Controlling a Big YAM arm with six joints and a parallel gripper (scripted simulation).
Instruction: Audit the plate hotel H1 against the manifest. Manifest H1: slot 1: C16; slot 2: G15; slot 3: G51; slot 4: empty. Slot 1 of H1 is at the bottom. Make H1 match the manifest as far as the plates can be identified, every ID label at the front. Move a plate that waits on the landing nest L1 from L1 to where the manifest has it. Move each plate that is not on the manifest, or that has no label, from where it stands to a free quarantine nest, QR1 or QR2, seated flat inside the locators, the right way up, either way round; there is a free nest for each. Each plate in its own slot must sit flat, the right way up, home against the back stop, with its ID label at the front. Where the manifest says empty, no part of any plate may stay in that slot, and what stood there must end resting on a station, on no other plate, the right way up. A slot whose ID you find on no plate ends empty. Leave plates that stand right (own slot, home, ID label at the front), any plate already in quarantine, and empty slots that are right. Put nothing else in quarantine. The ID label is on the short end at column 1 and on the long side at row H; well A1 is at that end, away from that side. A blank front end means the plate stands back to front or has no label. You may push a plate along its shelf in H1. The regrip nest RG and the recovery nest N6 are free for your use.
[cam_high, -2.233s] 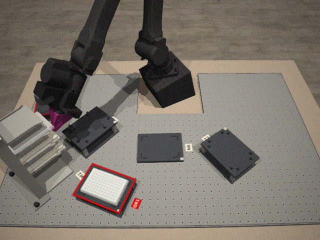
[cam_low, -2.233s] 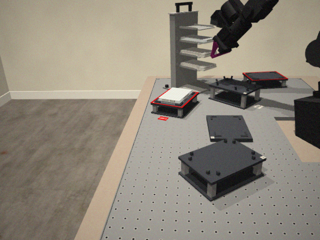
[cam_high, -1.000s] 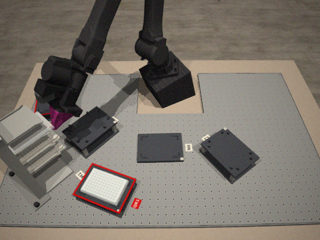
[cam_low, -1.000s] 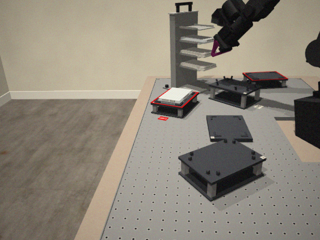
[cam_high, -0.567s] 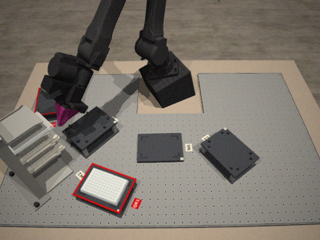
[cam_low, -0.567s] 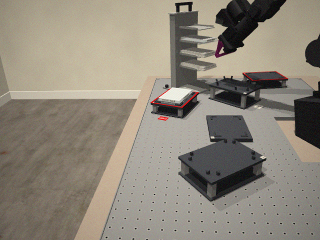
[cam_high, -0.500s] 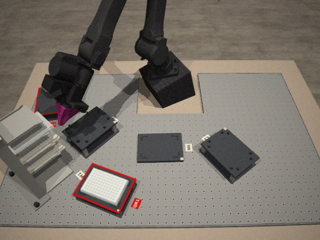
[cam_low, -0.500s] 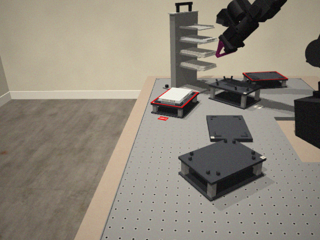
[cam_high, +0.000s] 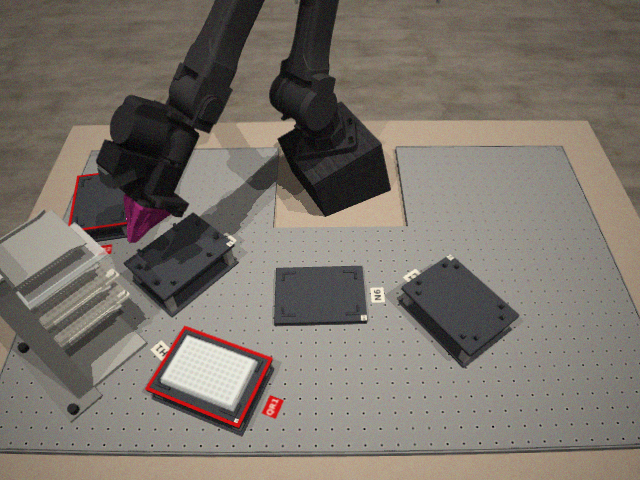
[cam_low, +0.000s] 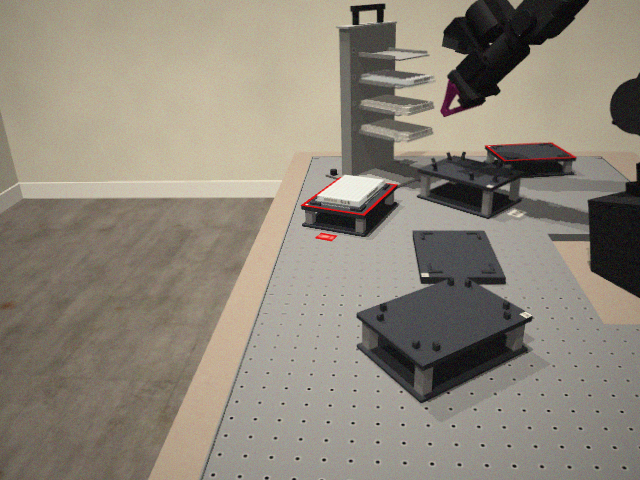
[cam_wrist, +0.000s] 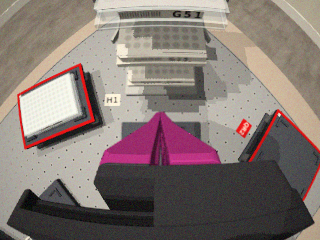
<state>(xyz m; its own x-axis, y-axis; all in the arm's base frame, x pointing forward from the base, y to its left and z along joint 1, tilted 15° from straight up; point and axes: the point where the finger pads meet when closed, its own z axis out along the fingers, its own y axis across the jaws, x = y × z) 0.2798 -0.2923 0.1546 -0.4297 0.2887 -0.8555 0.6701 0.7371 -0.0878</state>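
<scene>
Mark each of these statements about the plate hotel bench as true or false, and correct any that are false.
1. The gripper is shut and holds nothing. True.
2. A white plate lies in the red-framed nest marked QR1. True.
3. The other red-framed nest also holds a plate. False: its dark top is bare.
4. The top shelf of the hotel is empty. False: a plate sits there, as on the three shelves below.
5. The flat nest marked N6 carries no plate. True.
</scene>
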